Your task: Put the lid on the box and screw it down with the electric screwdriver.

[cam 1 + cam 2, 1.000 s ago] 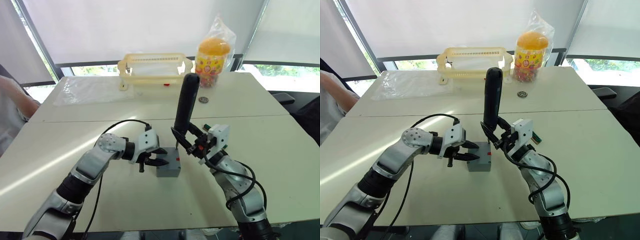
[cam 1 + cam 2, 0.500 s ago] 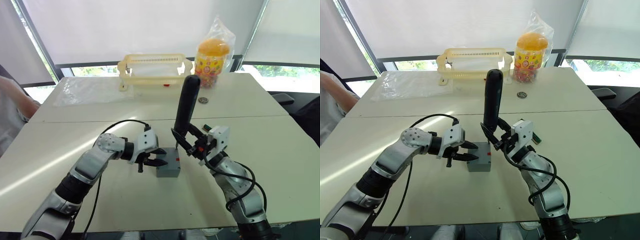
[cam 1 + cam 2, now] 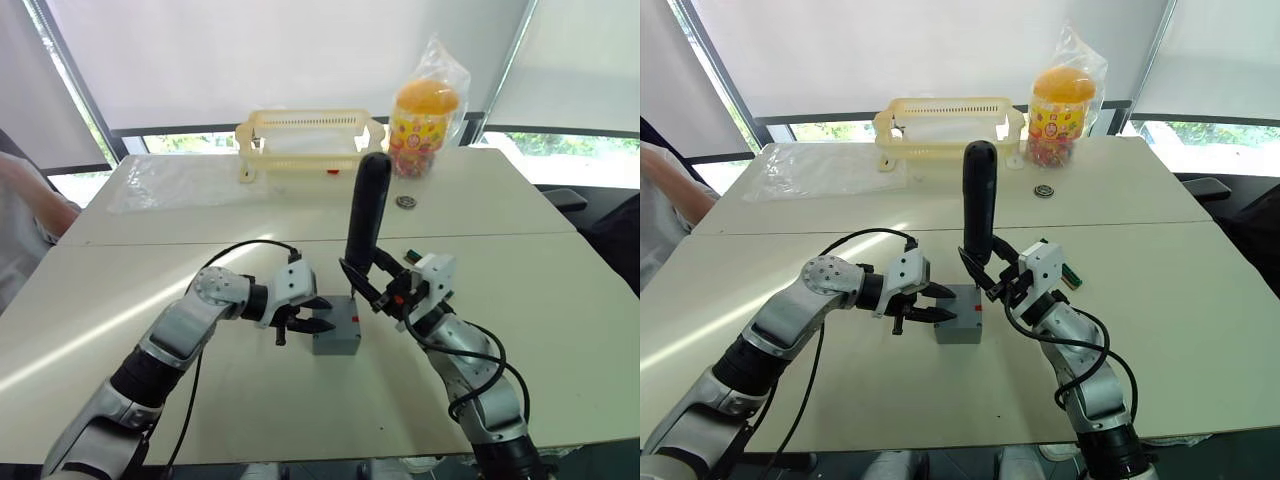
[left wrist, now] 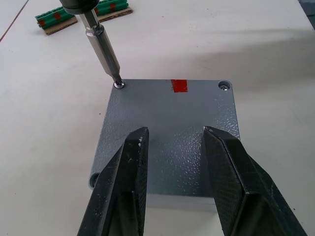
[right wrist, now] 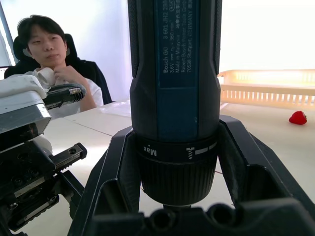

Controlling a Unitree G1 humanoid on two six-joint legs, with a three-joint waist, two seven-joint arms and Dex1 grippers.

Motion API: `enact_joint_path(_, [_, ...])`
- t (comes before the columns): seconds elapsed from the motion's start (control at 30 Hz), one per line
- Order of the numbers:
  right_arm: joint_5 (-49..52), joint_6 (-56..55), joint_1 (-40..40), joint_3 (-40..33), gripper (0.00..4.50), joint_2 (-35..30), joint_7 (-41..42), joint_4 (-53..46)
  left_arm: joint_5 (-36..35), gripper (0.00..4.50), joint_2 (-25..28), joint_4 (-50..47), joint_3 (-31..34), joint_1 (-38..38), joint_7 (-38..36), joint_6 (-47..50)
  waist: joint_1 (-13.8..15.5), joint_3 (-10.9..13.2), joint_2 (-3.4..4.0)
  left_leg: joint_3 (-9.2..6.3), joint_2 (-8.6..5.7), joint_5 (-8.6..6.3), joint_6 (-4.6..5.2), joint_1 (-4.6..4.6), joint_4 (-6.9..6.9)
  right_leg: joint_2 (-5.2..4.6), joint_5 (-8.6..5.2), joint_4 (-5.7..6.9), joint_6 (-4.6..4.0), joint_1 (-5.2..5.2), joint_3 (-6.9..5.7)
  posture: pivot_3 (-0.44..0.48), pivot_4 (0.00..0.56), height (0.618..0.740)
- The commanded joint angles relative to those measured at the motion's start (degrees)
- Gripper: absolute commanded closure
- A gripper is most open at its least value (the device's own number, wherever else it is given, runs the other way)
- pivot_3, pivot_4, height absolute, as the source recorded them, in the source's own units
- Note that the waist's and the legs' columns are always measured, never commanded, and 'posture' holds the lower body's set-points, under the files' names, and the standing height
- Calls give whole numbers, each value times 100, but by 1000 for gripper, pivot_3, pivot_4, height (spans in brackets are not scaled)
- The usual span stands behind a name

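Gripping Bosch-marked electric screwdriver (image 5: 174, 73) (collar "Max") | right tool (image 3: 990, 283) | left tool (image 4: 174, 162) parted over lid (image 4: 170, 132)

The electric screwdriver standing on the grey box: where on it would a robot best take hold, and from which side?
Best around the thick lower barrel of the electric screwdriver, just above the bit, coming in from its right side well above the table. It stands nearly upright with its bit in a corner screw of the lid, and the round barrel suits two fingers. The right gripper grips it exactly there.
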Motion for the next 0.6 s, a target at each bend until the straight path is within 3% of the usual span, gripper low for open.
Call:
enact_joint_path(0.03, [-252,174,183,153,2702,-25,23,632,119,2748,82,-46,-56,62,5,64,0,-3,-2,0,0,0,0,0,0,0,-1,0,-1,0,0,0,150,740])
enact_joint_path(0.6, [-360,-92,346,48,2702,-212,41,885,100,2748,118,-145,-68,109,-12,109,25,-30,-18,-5,4,0,-1,2,-2,-1,-7,-9,-10,8,-3,0,150,740])
